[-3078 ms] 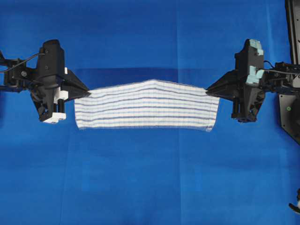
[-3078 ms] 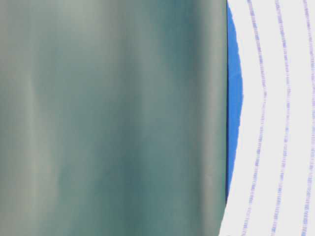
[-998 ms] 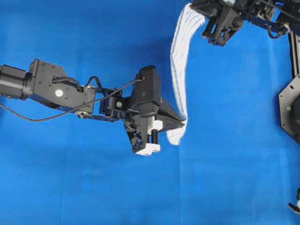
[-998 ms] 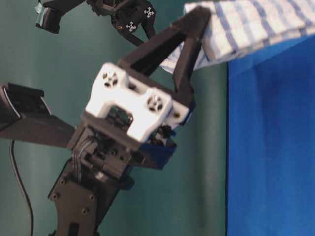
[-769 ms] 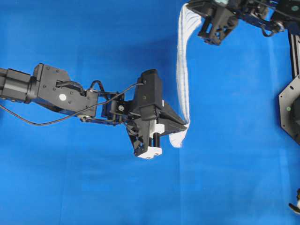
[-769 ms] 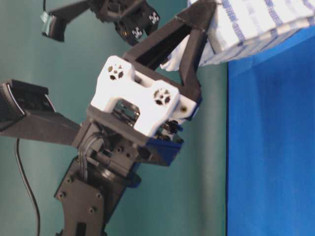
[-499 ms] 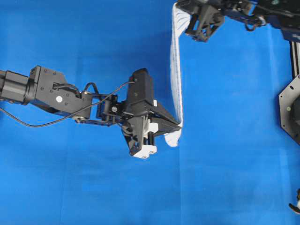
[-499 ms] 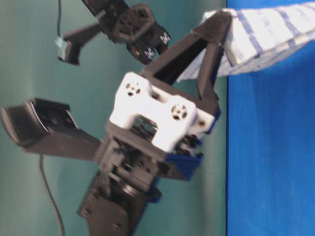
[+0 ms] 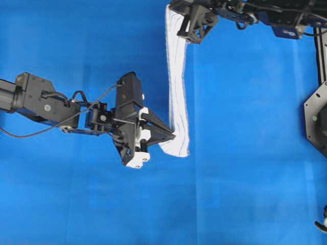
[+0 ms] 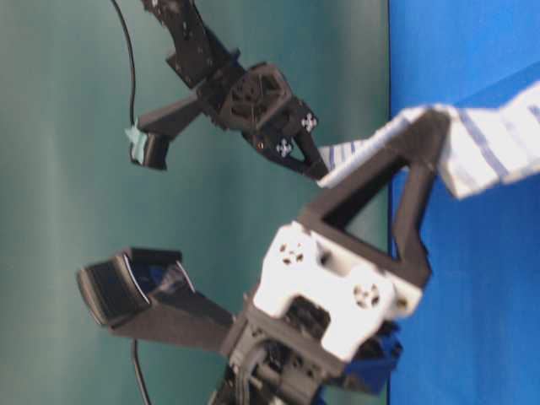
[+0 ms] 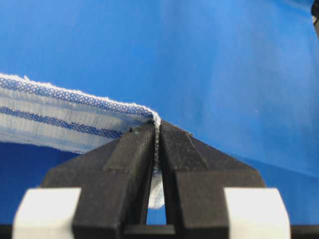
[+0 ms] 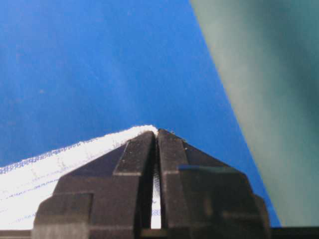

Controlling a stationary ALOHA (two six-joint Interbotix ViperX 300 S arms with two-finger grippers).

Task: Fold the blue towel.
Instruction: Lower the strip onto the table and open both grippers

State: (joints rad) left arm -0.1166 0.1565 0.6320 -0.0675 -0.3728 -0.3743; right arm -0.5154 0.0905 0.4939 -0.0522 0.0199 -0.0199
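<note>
The blue towel (image 9: 177, 76), white with thin blue stripes, hangs stretched as a narrow band from the top of the overhead view down to the middle. My left gripper (image 9: 172, 136) is shut on its near corner, cloth pinched between the jaws (image 11: 156, 130). My right gripper (image 9: 173, 11) is shut on the far corner at the top edge, a white hem squeezed between its jaws (image 12: 155, 133). In the table-level view the left gripper (image 10: 432, 120) holds the towel (image 10: 498, 148) above the blue sheet.
A blue sheet (image 9: 245, 168) covers the table. A black frame (image 9: 317, 120) stands at the right edge. The right arm (image 9: 265, 10) reaches in along the top. A teal-green wall (image 10: 84, 126) lies beyond the sheet's edge.
Both grippers have carried the towel to the left. The left gripper has drawn back leftward and the right gripper has moved left along the top edge; the towel stays stretched between them.
</note>
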